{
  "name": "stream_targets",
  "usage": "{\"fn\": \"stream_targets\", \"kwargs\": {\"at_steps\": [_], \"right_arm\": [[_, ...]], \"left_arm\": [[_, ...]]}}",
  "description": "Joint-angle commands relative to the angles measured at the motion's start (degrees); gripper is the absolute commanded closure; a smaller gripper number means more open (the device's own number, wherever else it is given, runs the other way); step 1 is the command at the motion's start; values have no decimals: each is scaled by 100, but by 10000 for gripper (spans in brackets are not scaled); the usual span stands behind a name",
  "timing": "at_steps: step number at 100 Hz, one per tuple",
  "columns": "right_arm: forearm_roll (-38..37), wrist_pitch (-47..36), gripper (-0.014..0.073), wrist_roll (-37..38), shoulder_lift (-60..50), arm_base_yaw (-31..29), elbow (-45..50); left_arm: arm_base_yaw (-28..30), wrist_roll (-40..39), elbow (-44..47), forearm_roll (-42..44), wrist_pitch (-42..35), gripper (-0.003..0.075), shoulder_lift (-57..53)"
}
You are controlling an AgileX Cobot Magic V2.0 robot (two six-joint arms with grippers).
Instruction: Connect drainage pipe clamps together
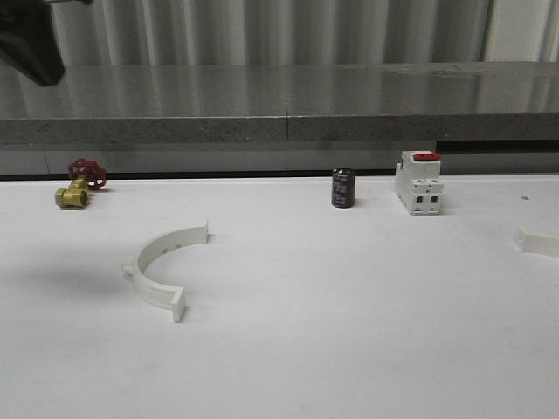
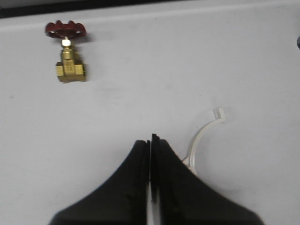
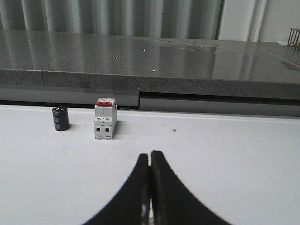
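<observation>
Nearest the robot in the front view, the white table [image 1: 349, 349] presents a plain matte surface, bare across its near part. On the left half lies one drainage pipe clamp half [image 1: 162, 266], a white plastic semicircular arc lying flat, its opening facing right, with flat tabs at both ends and a small tab at mid-arc on its outer left side. The second clamp half [image 1: 540, 242] is at the far right edge of that view, cut off by the frame, so only one white tabbed end is visible; the two halves are well apart and not joined. In the left wrist view, the left gripper [image 2: 150, 143] has its black curved fingers pressed together with nothing between them, and part of the nearer arc shows just beside it, partly hidden behind the fingers. In the right wrist view, the right gripper [image 3: 149, 157] likewise has its fingers closed against each other on nothing, poised above bare table. Farther back, near the rear edge of the table, stand a brass valve [image 1: 72, 195] with a red handwheel at the left, a small dark cylinder [image 1: 342, 188] upright near the centre, and just right of it a white boxy breaker [image 1: 418, 183] with a red switch on top. Behind the table runs a grey speckled stone-like ledge [image 1: 288, 105], glossy on top, backed by corrugated metal sheeting [image 1: 262, 30].
</observation>
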Motion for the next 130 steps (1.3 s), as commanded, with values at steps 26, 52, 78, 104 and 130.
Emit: {"fn": "stream_targets", "kwargs": {"at_steps": [26,52,78,104,130], "right_arm": [[-57,-423,660,-40,-115,-18,-95],[-57,-423,660,-40,-115,-18,-95],[-57,-423,660,-40,-115,-18,-95],[-57,-423,660,-40,-115,-18,-95],[-57,-423,660,-40,-115,-18,-95]], "left_arm": [[1190,841,1407,-798,-978,741,-1954],[1482,841,2710,-777,-1486,741,-3507],[1471,841,3788,-777,-2050,741,-4775],[1471,843,4542,-722,-2360,741,-5905],[1471,843,4926,-722,-2400,741,-6778]]}}
